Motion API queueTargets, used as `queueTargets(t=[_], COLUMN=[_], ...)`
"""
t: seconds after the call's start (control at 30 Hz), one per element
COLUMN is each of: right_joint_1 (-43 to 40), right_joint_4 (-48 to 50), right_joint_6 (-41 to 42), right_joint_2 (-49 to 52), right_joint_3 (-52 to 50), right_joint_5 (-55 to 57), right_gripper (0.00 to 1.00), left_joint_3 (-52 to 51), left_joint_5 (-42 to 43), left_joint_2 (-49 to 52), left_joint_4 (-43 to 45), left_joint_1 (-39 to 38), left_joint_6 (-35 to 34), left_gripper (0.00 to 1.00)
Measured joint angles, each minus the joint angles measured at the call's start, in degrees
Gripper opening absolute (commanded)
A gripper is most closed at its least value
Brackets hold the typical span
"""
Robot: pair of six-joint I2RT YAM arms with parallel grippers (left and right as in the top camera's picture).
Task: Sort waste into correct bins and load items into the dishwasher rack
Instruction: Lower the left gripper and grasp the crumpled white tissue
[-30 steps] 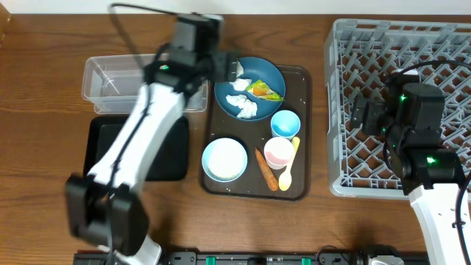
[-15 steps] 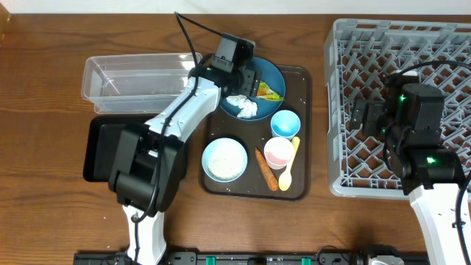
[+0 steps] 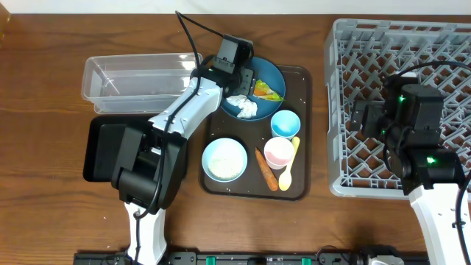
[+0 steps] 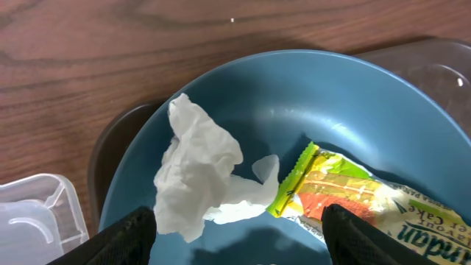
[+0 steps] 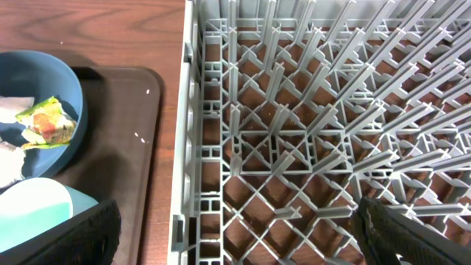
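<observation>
With the left pincer spread wide above the dark blue plate, straddling the crumpled tissue at its nine o'clock and the wrapper touching it toward four o'clock, closing could catch both and missort one.

Non-task bits: table, tray, frame edges

Brown wood-grain table fills the bkgd, grain running L–R. Mid-table sits a dark brown serving tray: rect., rounded corners, low raised rim, long side front-to-back, surface a bit glossy. Along the top edge runs a thin pale strip, poss. a wall — too little shows to be sure. At the bottom edge there's a black rail w/ small green parts.
</observation>
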Motion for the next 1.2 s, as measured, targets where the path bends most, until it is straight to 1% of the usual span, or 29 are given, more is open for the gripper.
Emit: queueTargets(t=[0.17, 0.27, 0.43, 0.57, 0.63, 0.8, 0.93, 0.97, 1.0, 1.03, 1.1, 1.2], right_joint_1=[0.0, 0.0, 0.0, 0.0, 0.0, 0.0, 0.0, 0.0, 0.0, 0.0, 0.0, 0.0], right_joint_4=[0.0, 0.0, -0.2, -0.2, -0.2, -0.3, -0.4, -0.4, -0.4, -0.4, -0.4, -0.4], right_joint_6=[0.0, 0.0, 0.0, 0.0, 0.0, 0.0, 0.0, 0.0, 0.0, 0.0, 0.0, 0.0], right_joint_2=[0.0, 0.0, 0.0, 0.0, 0.0, 0.0, 0.0, 0.0, 0.0, 0.0, 0.0, 0.0], right_joint_3=[0.0, 0.0, 0.0, 0.0, 0.0, 0.0, 0.0, 0.0, 0.0, 0.0, 0.0, 0.0], right_joint_5=[0.0, 0.0, 0.0, 0.0, 0.0, 0.0, 0.0, 0.0, 0.0, 0.0, 0.0, 0.0], right_gripper=[0.99, 0.99, 0.99, 0.99, 0.99, 0.99, 0.99, 0.99, 0.99, 0.99, 0.99, 0.99], left_joint_3=[-0.1, -0.1, -0.1, -0.1, -0.1, -0.3, -0.3, -0.3, -0.3, -0.3, -0.3, -0.3], left_joint_5=[-1.3, -1.9, -2.3, -2.5, -2.5, -2.5, -2.5, -2.5, -2.5, -2.5, -2.5, -2.5], left_joint_2=[0.4, 0.5, 0.5, 1.2, 1.7, 2.4, 2.4, 2.4, 2.4, 2.4, 2.4, 2.3], left_joint_4=[1.6, 2.2, 2.4, 2.4, 2.4, 2.3, 2.2, 2.1, 2.1, 2.2, 2.1, 2.1], left_joint_1=[0.0, 0.0, 0.0, 0.0, 0.0, 0.0, 0.0, 0.0, 0.0, 0.0, 0.0, 0.0], left_joint_6=[0.0, 0.0, 0.0, 0.0, 0.0, 0.4, 0.7, 0.6, 0.8, 0.8, 0.8, 1.0], left_gripper=[0.73, 0.69, 0.69, 0.58, 0.48, 0.38, 0.19, 0.19, 0.13, 0.1, 0.07, 0.06])
